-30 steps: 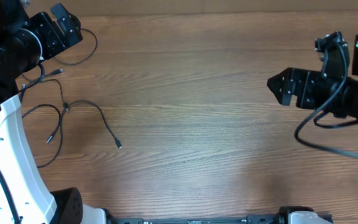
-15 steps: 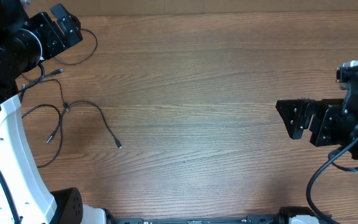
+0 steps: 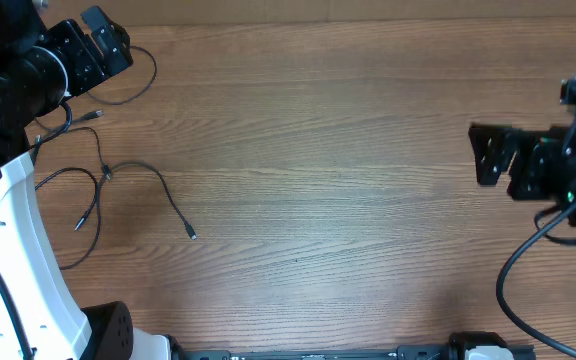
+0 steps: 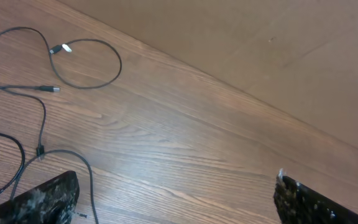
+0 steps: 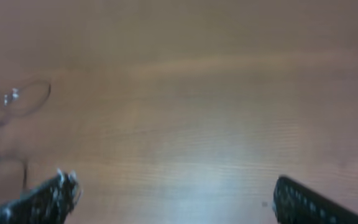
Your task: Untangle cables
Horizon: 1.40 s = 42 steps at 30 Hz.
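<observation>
Thin black cables (image 3: 105, 172) lie on the wooden table at the far left, spread into loose strands that cross at one small knot. One strand ends in a plug (image 3: 192, 235); another curls into a loop (image 3: 146, 78) beside my left gripper (image 3: 120, 36). That gripper hangs open over the far left corner, holding nothing. In the left wrist view the cables (image 4: 91, 61) loop beyond the open left gripper (image 4: 176, 199), and one strand runs past its left finger (image 4: 39, 198). My right gripper (image 3: 478, 155) stands open and empty at the far right. In its blurred view the right gripper (image 5: 176, 199) faces bare wood, with the cables (image 5: 17, 96) faint at left.
The white left arm (image 3: 23, 230) covers part of the strands along the left edge. Thick black arm cabling (image 3: 513, 280) hangs from the right arm. The arm bases sit along the table's near edge (image 3: 308, 352).
My right arm has drawn back toward the right edge of the table. The left arm and the cables have not moved.
</observation>
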{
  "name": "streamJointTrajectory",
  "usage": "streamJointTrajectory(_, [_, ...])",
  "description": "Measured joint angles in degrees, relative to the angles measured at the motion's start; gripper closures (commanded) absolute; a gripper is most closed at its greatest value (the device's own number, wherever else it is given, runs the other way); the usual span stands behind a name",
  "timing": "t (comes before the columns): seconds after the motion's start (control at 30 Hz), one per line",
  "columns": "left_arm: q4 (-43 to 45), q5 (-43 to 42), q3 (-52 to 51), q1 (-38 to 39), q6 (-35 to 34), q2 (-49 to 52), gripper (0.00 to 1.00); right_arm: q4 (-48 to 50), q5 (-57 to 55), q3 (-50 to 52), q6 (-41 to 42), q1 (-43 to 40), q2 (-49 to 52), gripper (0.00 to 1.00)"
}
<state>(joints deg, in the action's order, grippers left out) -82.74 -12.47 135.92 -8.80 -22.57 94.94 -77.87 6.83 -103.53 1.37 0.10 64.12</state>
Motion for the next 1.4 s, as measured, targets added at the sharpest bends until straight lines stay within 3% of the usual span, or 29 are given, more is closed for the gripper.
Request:
streamJointTrajectory(0.2, [0.0,0.0,0.0,0.0,0.0,0.0,0.00,21.9,-1.4,16.9,-1.2,0.0,-8.6,0.00])
streamJointTrajectory(0.43, [0.0,0.0,0.0,0.1,0.0,0.0,0.00,53.0,-1.7,46.4,-1.6,1.0,-24.8,0.00])
streamJointTrajectory(0.67, [0.0,0.0,0.0,0.1,0.0,0.0,0.00,69.9,-1.6,69.7,-1.6,3.8,-37.5,0.00])
streamJointTrajectory(0.93, [0.0,0.0,0.0,0.1,0.0,0.0,0.00,77.4,-1.0,86.6,-1.6,5.1,-49.7,0.00])
streamJointTrajectory(1.4, [0.0,0.0,0.0,0.1,0.0,0.0,0.00,80.0,-0.9,100.6,-1.6,5.3,-59.9,0.00])
